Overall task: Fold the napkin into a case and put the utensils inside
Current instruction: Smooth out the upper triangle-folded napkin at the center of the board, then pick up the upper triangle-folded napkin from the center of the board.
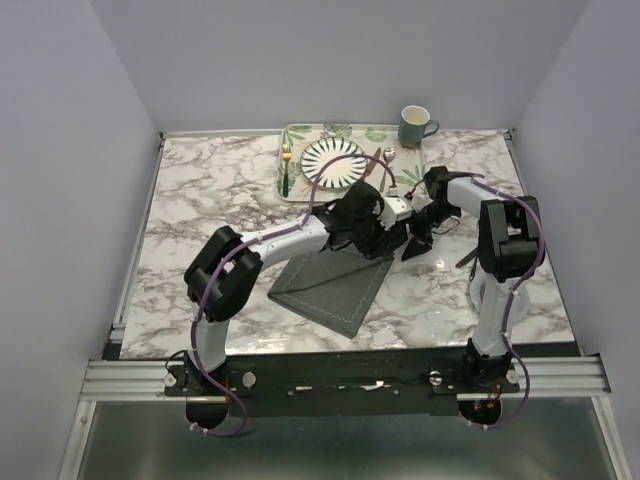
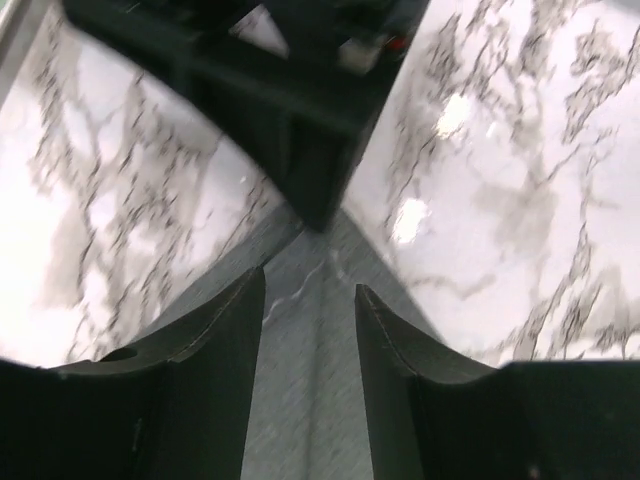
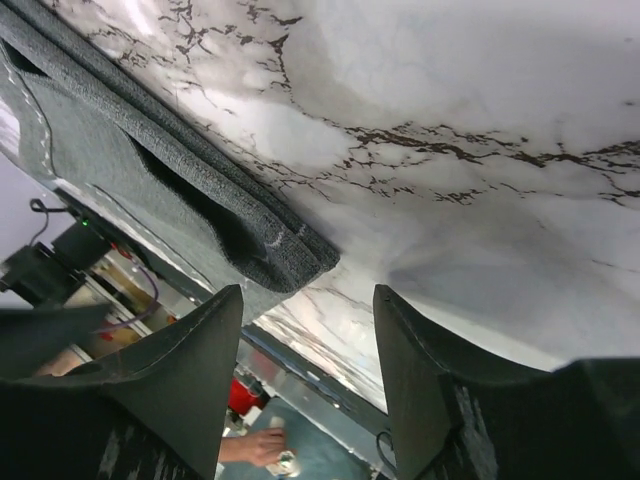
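- The napkin (image 1: 335, 285) is lying folded on the counter (image 1: 200, 200), nearer than the tray (image 1: 296, 132), with its far right corner under my two pincers.
- My left pincer (image 2: 308, 295) is hanging over that corner with jaws apart. The cloth is lying flat between them, and nothing is gripped.
- My right pincer (image 3: 308, 300) is standing apart too, with the folded corner between its jaws.
- I am judging the cloth light, soft and limp, likely to sag and slide on the smooth marble. A corner or edge, pinched through all layers, looks the best place to take hold.
- The right wrist view is showing the stacked layers and a gap at the fold, while in the top view my arms are hiding that.
- Only the top view is showing the fork (image 1: 286, 165), knife (image 1: 372, 163) and spoon (image 1: 391, 162) on the far tray.
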### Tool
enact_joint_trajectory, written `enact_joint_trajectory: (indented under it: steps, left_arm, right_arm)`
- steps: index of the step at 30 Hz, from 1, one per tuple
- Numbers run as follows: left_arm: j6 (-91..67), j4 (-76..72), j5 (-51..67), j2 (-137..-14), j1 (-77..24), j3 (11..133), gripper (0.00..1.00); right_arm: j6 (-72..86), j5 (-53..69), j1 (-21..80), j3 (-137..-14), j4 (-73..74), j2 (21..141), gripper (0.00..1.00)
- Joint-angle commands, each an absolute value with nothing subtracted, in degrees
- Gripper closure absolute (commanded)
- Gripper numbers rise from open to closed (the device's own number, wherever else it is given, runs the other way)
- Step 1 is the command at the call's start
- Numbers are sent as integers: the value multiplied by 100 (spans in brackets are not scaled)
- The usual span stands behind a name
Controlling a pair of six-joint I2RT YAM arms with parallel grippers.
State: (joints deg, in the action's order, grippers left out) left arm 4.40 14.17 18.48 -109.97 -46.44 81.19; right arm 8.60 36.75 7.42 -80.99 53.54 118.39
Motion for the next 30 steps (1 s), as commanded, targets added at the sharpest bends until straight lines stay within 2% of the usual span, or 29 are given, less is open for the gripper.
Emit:
enact_joint_trajectory:
  steps: [1, 11, 21, 26, 30]
  left_arm:
    - [167, 958, 1002, -11311, -5132, 8262, 51]
    - [141, 844, 362, -11575, -5555, 7910, 53]
    - [132, 1002, 272, -12023, -5660, 7963, 52]
    - [167, 949, 377, -11945, -5634, 7788, 68]
    - [62, 792, 711, -11716, -5458, 7559, 87]
  right_arm:
    - [1178, 3735, 659, -7972, 5186, 11795, 37]
    - [1266, 3981, 598, -8007, 5115, 12059, 39]
    - [1292, 4017, 598, -7875, 5019, 12120, 39]
    - [1266, 4025, 598, -7831, 4940, 12155, 38]
    - [1231, 4078, 598, -7884, 4922, 12225, 33]
